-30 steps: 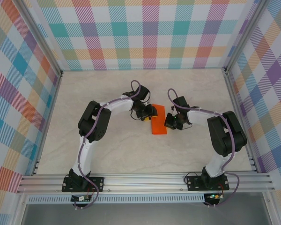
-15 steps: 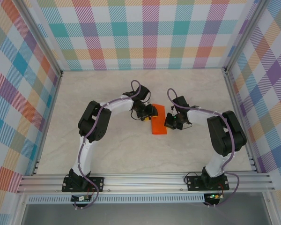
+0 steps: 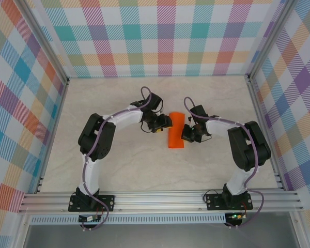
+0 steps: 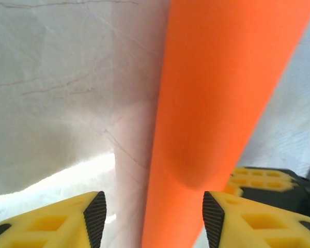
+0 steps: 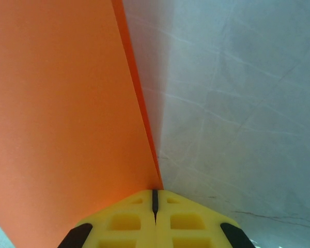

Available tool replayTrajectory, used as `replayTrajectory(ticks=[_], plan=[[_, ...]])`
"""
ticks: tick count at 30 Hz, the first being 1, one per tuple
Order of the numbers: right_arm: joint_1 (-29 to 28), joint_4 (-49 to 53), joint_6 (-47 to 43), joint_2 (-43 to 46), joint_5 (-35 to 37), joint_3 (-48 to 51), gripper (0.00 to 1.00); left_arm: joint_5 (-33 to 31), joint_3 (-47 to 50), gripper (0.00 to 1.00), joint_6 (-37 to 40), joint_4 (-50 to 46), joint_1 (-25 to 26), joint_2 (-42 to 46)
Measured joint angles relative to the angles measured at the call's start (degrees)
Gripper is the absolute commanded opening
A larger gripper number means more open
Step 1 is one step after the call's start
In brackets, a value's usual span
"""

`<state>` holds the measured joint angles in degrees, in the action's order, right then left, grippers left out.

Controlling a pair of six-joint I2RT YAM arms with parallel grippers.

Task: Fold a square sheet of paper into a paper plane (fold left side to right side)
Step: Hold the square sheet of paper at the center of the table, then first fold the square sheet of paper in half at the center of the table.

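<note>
Robot lab cell
2 arms (image 3: 95, 139) bolted to an aluminium rail (image 3: 160, 199) at a marble-look tabletop (image 3: 119, 170), boxed in by 3 pastel plaid backdrop walls (image 3: 160, 36).

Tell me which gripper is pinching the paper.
The right gripper: its jaws are shut on the edge of the paper. The left gripper stands open, the paper's rounded fold between its spread fingers.

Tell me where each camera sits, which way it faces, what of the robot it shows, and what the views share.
Top external: above and behind the bases, looking down at the table; both arms show, left tool and right tool flanking the orange sheet.
Left wrist: on the left arm, looking past the open left tool along the orange sheet.
Right wrist: on the right arm, looking past the shut right tool at the orange sheet.
Shared: all three see the orange sheet.
</note>
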<state>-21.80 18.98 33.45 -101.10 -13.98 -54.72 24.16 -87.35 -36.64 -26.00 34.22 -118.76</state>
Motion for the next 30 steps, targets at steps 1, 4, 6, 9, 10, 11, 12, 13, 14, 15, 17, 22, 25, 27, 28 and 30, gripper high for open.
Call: replayTrajectory(ticks=[1, 4, 6, 9, 10, 11, 12, 13, 14, 15, 17, 22, 25, 27, 28, 30], plan=[[0.00, 0.02, -0.04, 0.00, 0.02, 0.00, 0.03, 0.59, 0.81, 0.35, 0.09, 0.87, -0.02, 1.01], [0.00, 0.07, -0.04, 0.00, 0.02, -0.02, 0.03, 3.63, 1.79, 0.21, -0.42, 3.80, -0.02, 2.36], [0.00, 0.11, -0.04, 0.00, 0.02, -0.04, 0.03, 5.92, 1.84, 0.17, -0.96, 5.81, 0.09, 2.32], [0.00, 0.11, -0.04, 0.00, 0.02, -0.04, 0.03, 9.64, 1.88, 0.15, -1.49, 9.27, 0.55, 1.90], [0.00, 0.11, -0.04, -0.02, 0.02, -0.04, 0.03, 10.60, 1.86, 0.15, -1.53, 10.16, 0.66, 1.66], [0.00, 0.13, -0.04, -0.02, 0.02, -0.04, 0.03, 11.52, 1.84, 0.15, -1.55, 11.08, 0.83, 1.29], [0.00, 0.13, -0.04, -0.02, 0.02, -0.04, 0.03, 12.39, 1.77, 0.15, -1.62, 11.85, 1.05, 0.68], [0.00, 0.13, -0.04, -0.02, 0.02, -0.04, 0.03, 12.96, 1.68, 0.15, -1.68, 12.28, 1.27, 0.09], [-0.02, 0.13, -0.04, -0.04, 0.02, -0.04, 0.03, 13.53, 1.62, 0.15, -1.68, 12.76, 1.49, -0.70], [0.00, 0.11, -0.04, -0.07, 0.02, -0.07, 0.03, 13.92, 1.57, 0.15, -1.68, 13.03, 1.70, -1.55], [0.00, 0.17, -0.04, -0.09, 0.02, -0.15, 0.03, 14.14, 1.38, 0.15, -1.46, 12.87, 1.99, -3.28], [-0.02, 0.59, -0.09, -0.26, 0.02, -0.42, 0.03, 11.98, 0.83, 0.15, 0.07, 9.75, 2.01, -6.64], [-0.02, 1.27, -0.52, -0.59, 0.02, -0.94, 0.03, 10.54, 0.83, 0.15, 0.76, 8.55, 1.68, -7.43], [-0.02, 1.66, -1.01, -0.76, 0.02, -1.25, 0.03, 9.86, 0.83, 0.15, 1.51, 7.91, 1.57, -7.45], [-0.02, 1.75, -1.16, -0.83, 0.02, -1.36, 0.03, 9.68, 0.83, 0.15, 1.77, 7.85, 1.53, -7.45], [-0.02, 2.05, -1.36, -0.94, 0.02, -1.55, 0.03, 9.62, 0.83, 0.15, 2.08, 7.76, 1.46, -7.45]])
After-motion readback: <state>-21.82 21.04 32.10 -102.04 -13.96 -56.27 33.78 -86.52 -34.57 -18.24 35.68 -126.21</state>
